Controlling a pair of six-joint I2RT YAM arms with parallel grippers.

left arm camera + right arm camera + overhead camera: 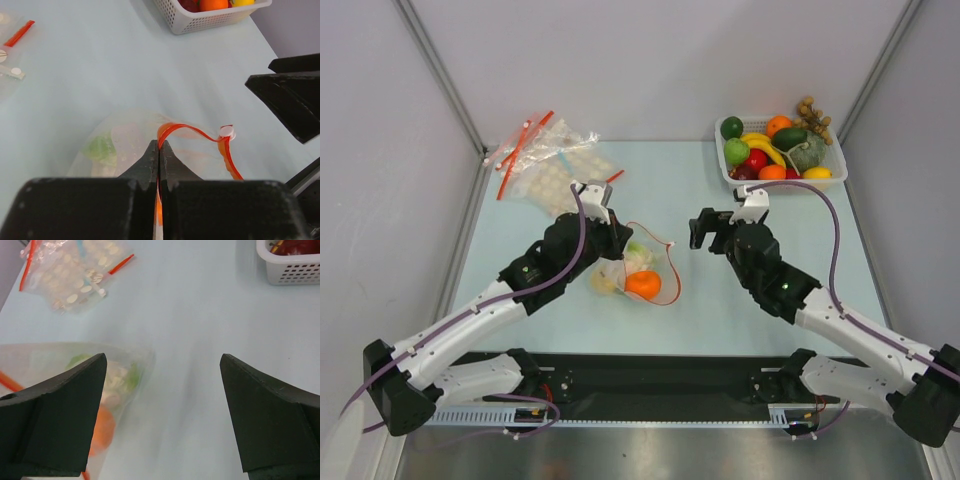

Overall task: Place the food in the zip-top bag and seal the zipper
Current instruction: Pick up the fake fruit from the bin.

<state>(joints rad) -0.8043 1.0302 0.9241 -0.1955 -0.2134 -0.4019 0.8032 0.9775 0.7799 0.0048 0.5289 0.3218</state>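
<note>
The clear zip-top bag [620, 275] lies at the middle of the table with food inside: an orange [643, 285], a pale leafy piece [638, 258] and a green piece [100, 148]. Its red-orange zipper [187, 130] curls up in a loop, with the white slider [227, 131] at its far bend. My left gripper [159, 146] is shut on the zipper strip at the bag's mouth; in the top view the left gripper [618, 243] sits over the bag's upper left. My right gripper [705, 228] hangs open to the right of the bag, nothing between its fingers [80, 390]. The bag [127, 365] shows beside its left finger.
A white basket [832, 165] of toy fruit and vegetables stands at the back right; its wall [200, 20] also shows in the left wrist view. Crinkled disc-dotted bags [545, 165] with red strips lie at the back left. Grey walls close in both sides.
</note>
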